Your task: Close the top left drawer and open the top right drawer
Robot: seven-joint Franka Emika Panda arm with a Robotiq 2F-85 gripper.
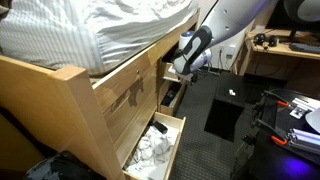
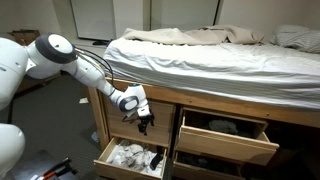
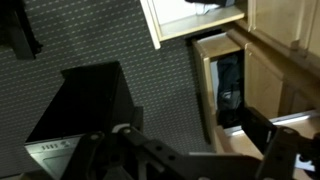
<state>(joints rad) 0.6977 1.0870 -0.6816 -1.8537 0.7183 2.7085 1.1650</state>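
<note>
**Fingers apart at the left front, right drawer already out**

Black gripper fingers (image 3: 265,140) are seen nearest in the wrist view, spread apart with nothing clamped between them. In an exterior view the black Robotiq gripper (image 2: 143,118) is held pointing down, just in front of the wide light-pine top left drawer (image 1: 115,105). That plain front is pushed in. None of its contents can be seen, though whether it sits fully flush cannot be told. Beside it, the thin-sided light-pine top right drawer (image 2: 225,143) is found pulled well out, dark contents on show. Below the gripper, the low pine drawer of white cloths (image 2: 112,168) is open. So the closing step is judged all but finished, and the opening apparently done. Next, a check for flushness is called for: a light push if a gap remains, otherwise a retreat kept clear of the open drawer beneath.
</note>
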